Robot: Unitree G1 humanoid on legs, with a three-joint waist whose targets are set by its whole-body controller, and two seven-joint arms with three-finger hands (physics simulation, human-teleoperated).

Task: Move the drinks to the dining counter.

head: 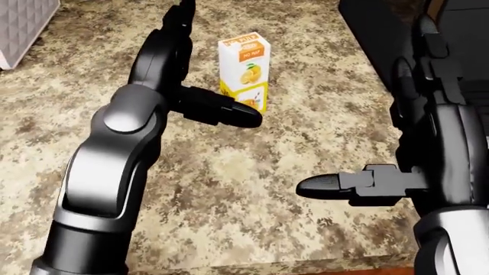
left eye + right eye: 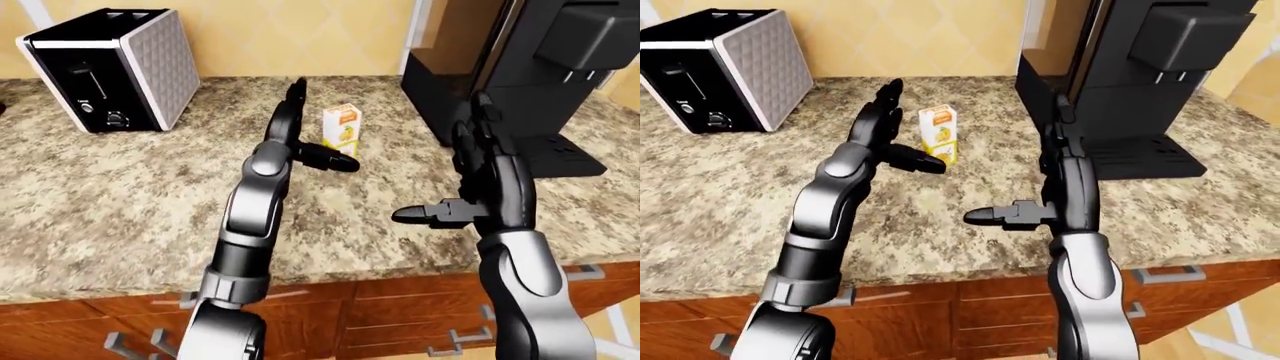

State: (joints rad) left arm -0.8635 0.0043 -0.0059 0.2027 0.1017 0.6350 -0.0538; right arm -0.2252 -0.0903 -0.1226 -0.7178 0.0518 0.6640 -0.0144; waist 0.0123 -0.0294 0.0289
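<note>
- Standing upright on the granite counter (image 2: 130, 195), the orange juice carton (image 1: 243, 70) sits toward the wall edge, well away from the near edge with the wooden drawers.
- The left hand (image 1: 179, 69) is up just beside the carton on its left in the head view, fingers spread wide and released, with the thumb (image 1: 225, 112) poking across low in front of the carton. Looks like it's touching, but I honestly can't tell from these angles.
- The right hand (image 1: 428, 132) hovers well apart from the carton, closer to the near edge, also spread and empty, with its thumb (image 1: 336, 184) pointing left.
- A toaster (image 2: 110, 67) sits at the counter's far left by the wall.
- A black coffee machine (image 2: 1120, 82) stands at the right side, near the right hand.
</note>
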